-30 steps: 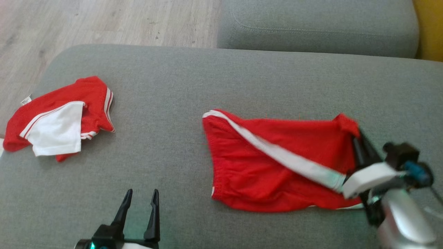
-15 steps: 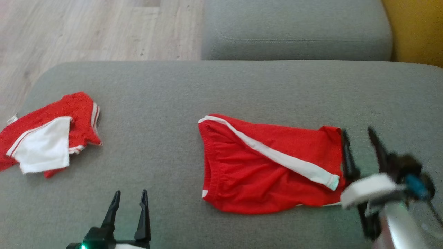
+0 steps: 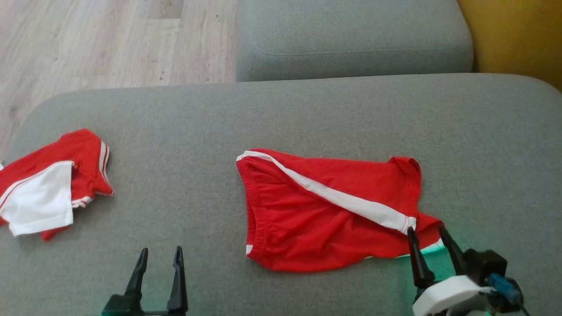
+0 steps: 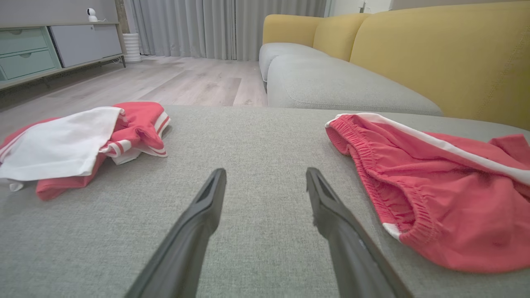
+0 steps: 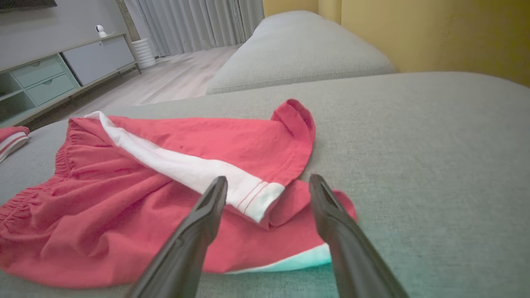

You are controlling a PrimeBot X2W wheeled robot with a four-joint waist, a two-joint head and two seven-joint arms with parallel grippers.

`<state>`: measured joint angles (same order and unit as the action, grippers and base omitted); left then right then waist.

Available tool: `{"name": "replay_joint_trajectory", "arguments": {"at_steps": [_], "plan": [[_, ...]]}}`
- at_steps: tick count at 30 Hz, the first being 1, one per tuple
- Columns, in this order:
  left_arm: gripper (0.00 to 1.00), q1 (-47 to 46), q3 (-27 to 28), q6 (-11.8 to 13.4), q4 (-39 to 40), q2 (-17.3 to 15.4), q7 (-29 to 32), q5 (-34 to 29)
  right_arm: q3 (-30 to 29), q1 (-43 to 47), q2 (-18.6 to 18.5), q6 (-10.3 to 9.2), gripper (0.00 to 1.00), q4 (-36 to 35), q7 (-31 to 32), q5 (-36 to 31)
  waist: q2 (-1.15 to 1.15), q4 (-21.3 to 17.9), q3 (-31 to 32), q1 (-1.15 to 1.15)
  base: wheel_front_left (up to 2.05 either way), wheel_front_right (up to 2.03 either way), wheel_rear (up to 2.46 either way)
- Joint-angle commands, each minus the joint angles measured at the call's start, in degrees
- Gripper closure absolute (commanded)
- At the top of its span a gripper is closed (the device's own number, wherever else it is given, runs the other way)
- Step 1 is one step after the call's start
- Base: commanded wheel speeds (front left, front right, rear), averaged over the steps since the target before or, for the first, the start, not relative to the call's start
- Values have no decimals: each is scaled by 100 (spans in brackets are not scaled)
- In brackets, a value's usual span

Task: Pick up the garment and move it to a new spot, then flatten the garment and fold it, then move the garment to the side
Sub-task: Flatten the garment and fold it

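Red shorts point(image 3: 325, 210): loose at centre of grey seat cushion point(image 3: 281, 114), gripped by neither gripper.

Right gripper point(image 3: 426, 229): jaws spread wide, pinching nothing. Fingertips over near right leg hem of shorts, at end of white side stripe. Contact with cloth: cannot tell. In right wrist view, Right gripper point(image 5: 268, 180) straddles stripe end and a folded-over red hem corner of shorts point(image 5: 124, 186). Greenish glow on hem edge and on cushion beside fingers.

Left gripper point(image 3: 160, 250): jaws spread wide, empty. Sits low over bare cushion, well apart from shorts, to their left and nearer the robot. In left wrist view, Left gripper point(image 4: 265, 171) points across open cushion, with shorts point(image 4: 434, 186) at right.

Shorts layout: elastic waistband toward robot's left, leg openings toward its right. White stripe runs diagonally from far waistband corner to near right hem. Far right leg corner curled over. Cloth wrinkled, not flattened.

Second red-and-white garment point(image 3: 48, 188): crumpled at left edge of same cushion, well apart from shorts; white panel uppermost. Also in left wrist view point(image 4: 70, 140).

Surroundings: second grey cushion point(image 3: 351, 39) beyond seat; yellow backrest point(image 3: 513, 35) at far right; pale wood floor point(image 3: 88, 44) at far left. In left wrist view: cabinet with pale green drawers point(image 4: 29, 49) and grey curtains point(image 4: 223, 25) at rear.
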<state>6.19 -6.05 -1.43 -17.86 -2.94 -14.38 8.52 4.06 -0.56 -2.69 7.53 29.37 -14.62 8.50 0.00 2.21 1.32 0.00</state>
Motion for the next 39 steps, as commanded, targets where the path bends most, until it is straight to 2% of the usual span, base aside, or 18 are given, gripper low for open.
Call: {"name": "replay_joint_trajectory", "arguments": {"at_steps": [1, 13, 22, 39], "plan": [[0, -164, 131, 28, 183, 6, -62, -14, 165, -235, -24, -4, 0, -119, -38, 41, 0, 20, -20, 0, 0, 0, 0], [0, -216, -36, -4, 127, 6, -62, 0, 440, -546, -20, -4, 0, 535, -38, 641, 0, 304, -213, 0, 0, 0, 0], [0, -294, -67, -5, 117, 6, -62, -10, 258, -632, -20, -4, 0, 752, -38, 759, 0, 393, -358, 0, 0, 0, 0], [0, -295, -76, -31, 113, 6, -62, -67, 620, -440, -19, -4, 0, 81, -38, 1365, 0, 366, -358, 0, 0, 0, 0]]}}
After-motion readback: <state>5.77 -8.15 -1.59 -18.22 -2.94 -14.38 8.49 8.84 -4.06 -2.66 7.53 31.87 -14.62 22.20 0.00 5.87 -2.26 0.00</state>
